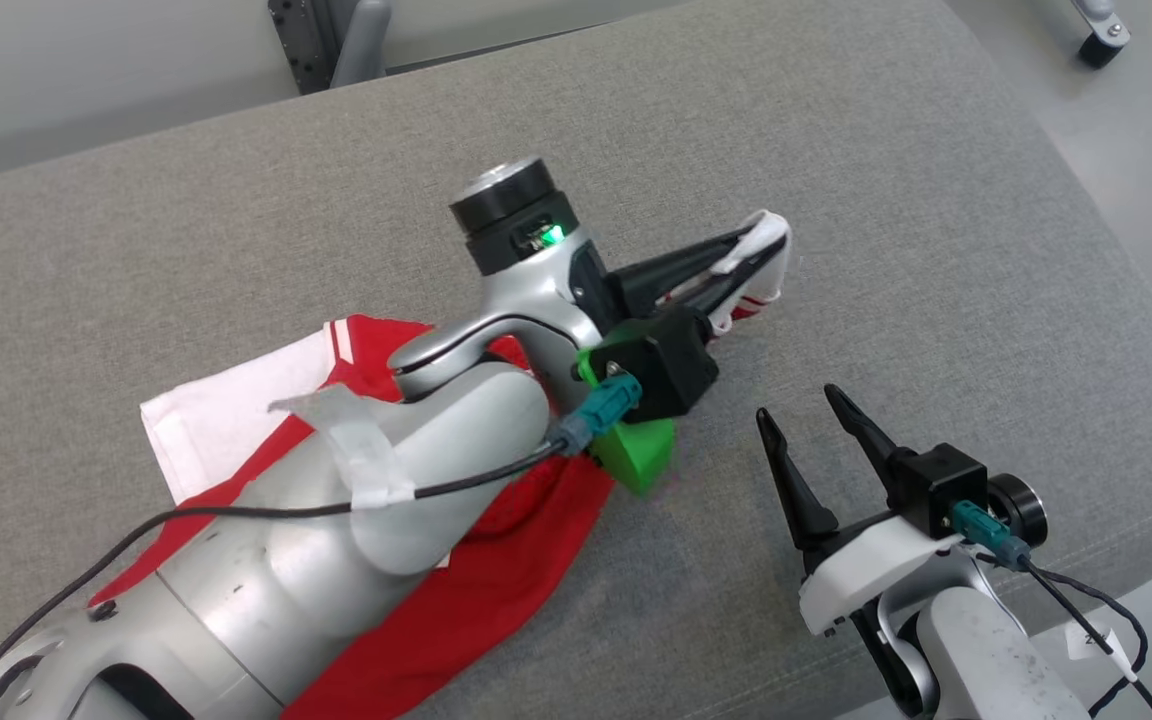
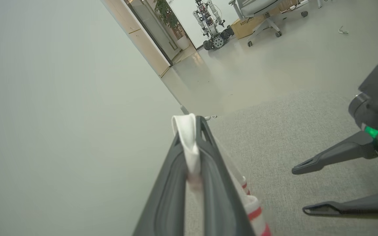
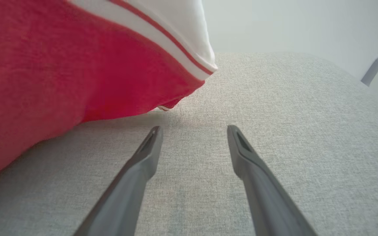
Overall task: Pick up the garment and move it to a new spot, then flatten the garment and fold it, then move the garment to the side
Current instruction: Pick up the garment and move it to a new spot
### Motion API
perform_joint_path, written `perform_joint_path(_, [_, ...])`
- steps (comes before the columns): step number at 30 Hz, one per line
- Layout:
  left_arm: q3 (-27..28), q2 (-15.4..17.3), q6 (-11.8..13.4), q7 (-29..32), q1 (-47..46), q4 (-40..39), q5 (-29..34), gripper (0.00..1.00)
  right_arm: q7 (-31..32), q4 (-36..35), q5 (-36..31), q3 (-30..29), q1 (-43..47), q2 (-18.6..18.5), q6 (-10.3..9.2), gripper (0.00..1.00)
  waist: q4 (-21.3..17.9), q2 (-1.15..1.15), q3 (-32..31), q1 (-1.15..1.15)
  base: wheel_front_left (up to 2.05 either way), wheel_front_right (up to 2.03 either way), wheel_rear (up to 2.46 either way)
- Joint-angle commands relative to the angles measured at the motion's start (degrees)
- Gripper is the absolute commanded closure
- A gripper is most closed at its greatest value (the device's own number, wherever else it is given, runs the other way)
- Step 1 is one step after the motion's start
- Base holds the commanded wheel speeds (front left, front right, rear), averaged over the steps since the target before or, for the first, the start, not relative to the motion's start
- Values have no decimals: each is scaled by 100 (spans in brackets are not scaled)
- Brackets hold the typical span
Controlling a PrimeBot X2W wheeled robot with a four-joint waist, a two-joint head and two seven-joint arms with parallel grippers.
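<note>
The garment (image 1: 511,560) is red with white panels and striped trim, spread on the grey padded surface (image 1: 236,200) and largely covered by my left arm. My left gripper (image 1: 751,245) is shut on a white, red-striped edge of the garment, lifted well above the surface at centre right; in the left wrist view that white edge (image 2: 189,144) is pinched between the two fingers (image 2: 171,183). My right gripper (image 1: 798,405) stands open at the lower right, off the cloth. In the right wrist view its fingers (image 3: 143,164) point along bare surface, with the red garment (image 3: 61,72) hanging at the left.
The padded surface's right edge (image 1: 1126,300) drops to a pale floor. A dark stand (image 1: 331,40) rises behind the far edge. In the left wrist view a wall fills the left side, and another robot (image 2: 212,23), an office chair (image 2: 258,13) and a cardboard box stand far off.
</note>
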Motion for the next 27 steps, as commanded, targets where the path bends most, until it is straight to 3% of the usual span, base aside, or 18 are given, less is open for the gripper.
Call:
perform_joint_path(1, [86,65,13,-5,52,88,-20,91,-18,-21,29,-6,-40,7,-2,0,-49,-1,55,0,0,0,0])
perform_joint_path(2, [137,59,8,-5,121,107,-39,51,-18,-23,29,-24,-36,12,-2,0,-36,-1,51,0,0,0,0])
perform_joint_path(3, [177,66,4,-5,181,139,-38,0,-18,-24,24,-52,-28,13,-2,0,-10,-1,41,0,0,0,0])
perform_joint_path(14, [1094,101,207,-5,1134,54,-246,0,-18,-2,-12,-72,71,-18,-2,0,476,-1,-271,0,0,0,0])
perform_joint_path(27, [3176,353,470,-5,3423,-95,-544,0,-18,61,15,-63,350,-95,-2,0,1067,-1,-799,0,0,0,0])
